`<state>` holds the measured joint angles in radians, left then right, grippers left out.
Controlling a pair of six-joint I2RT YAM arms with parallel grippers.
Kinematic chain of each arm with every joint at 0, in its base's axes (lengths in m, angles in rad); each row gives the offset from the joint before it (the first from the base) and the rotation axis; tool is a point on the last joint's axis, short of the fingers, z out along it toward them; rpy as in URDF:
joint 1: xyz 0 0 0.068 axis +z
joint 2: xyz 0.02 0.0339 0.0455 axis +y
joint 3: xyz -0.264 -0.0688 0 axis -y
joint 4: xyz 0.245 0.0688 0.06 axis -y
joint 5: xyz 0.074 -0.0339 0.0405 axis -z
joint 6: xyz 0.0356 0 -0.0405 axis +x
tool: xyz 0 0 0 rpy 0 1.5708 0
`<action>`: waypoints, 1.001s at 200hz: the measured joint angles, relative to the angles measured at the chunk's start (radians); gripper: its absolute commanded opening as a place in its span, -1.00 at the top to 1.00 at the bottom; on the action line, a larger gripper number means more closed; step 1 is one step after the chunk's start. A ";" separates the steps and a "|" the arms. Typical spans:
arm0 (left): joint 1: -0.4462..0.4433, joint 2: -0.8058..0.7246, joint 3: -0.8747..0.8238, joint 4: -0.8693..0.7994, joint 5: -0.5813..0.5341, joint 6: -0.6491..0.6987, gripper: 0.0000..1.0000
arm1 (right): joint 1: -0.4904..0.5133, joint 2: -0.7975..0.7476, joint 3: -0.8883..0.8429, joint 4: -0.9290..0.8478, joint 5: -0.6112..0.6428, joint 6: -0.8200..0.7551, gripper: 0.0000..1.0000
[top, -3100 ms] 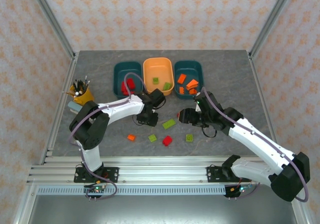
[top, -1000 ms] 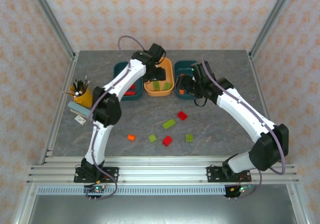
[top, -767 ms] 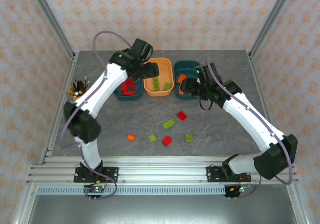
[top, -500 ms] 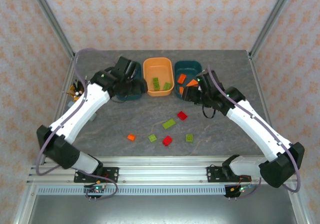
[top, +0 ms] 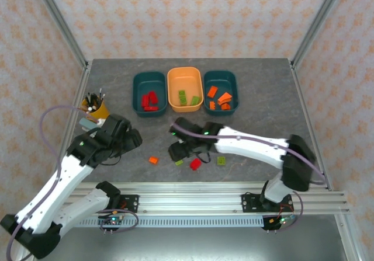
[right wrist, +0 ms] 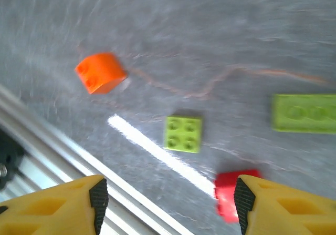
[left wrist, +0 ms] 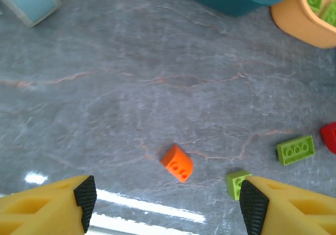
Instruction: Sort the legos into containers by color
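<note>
The grey surface (top: 263, 115) has three containers (top: 186, 79) at the back, partly filled. The left end effector (left wrist: 169, 201) and right end effector (right wrist: 170, 201) are open and hold nothing. They hang near the same loose legos (top: 153, 160), so the arms might bump or knock a brick away.

left arm elbow folded far back, left gripper (top: 130, 139) angled down, jaws apart, empty, right arm stretched leftward, right gripper (top: 178, 151) low, jaws apart, empty

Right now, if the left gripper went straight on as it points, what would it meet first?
Probably the orange lego on the table, in line between the open fingers of the left gripper; depth is unclear.
</note>
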<state>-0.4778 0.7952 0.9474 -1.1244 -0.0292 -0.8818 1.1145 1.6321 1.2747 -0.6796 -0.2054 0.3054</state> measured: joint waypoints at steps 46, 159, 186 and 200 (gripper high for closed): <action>0.000 -0.201 -0.047 -0.164 -0.055 -0.119 -0.51 | 0.064 0.297 0.236 -0.005 -0.008 -0.143 -0.44; 0.000 -0.318 -0.036 -0.335 -0.118 -0.195 -0.51 | 0.093 0.626 0.530 -0.132 0.033 -0.266 -0.08; 0.000 -0.318 -0.035 -0.335 -0.118 -0.196 -0.51 | 0.094 0.649 0.572 -0.166 0.056 -0.275 0.10; 0.000 -0.318 -0.035 -0.335 -0.118 -0.198 -0.51 | 0.094 0.660 0.585 -0.177 0.066 -0.277 0.24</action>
<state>-0.4778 0.4770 0.9127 -1.4597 -0.1474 -1.0798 1.2083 2.2917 1.8595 -0.8566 -0.1394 0.0284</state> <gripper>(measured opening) 0.756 0.436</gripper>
